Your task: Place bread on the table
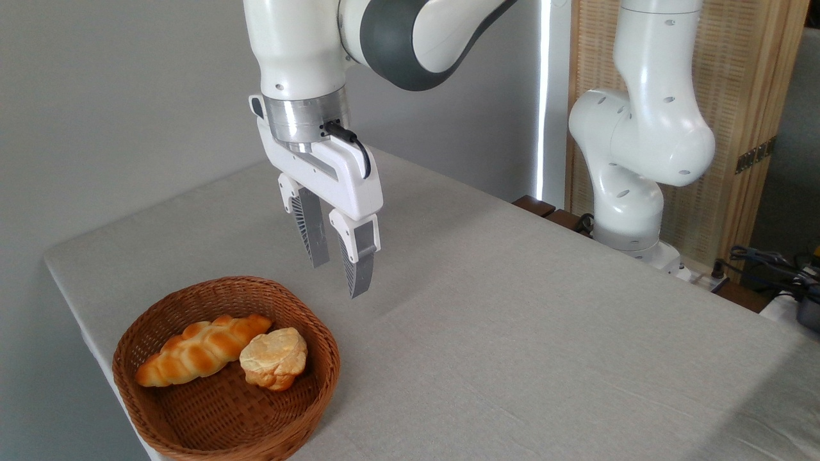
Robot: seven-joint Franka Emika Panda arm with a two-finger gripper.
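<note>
Bread [274, 357] in basket [173, 422], below-left of jaws; jaws apart, empty, above table [512, 320].

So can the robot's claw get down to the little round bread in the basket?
Probably yes. The claw hangs open above the table, just right of the basket, and nothing covers the round bread. The long braided loaf touches the bread on one side, so the fingers have little room there.

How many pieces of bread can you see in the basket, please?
2, both in the wicker basket: the braided loaf on the left and the round bun touching its right end. None seems hidden.
</note>
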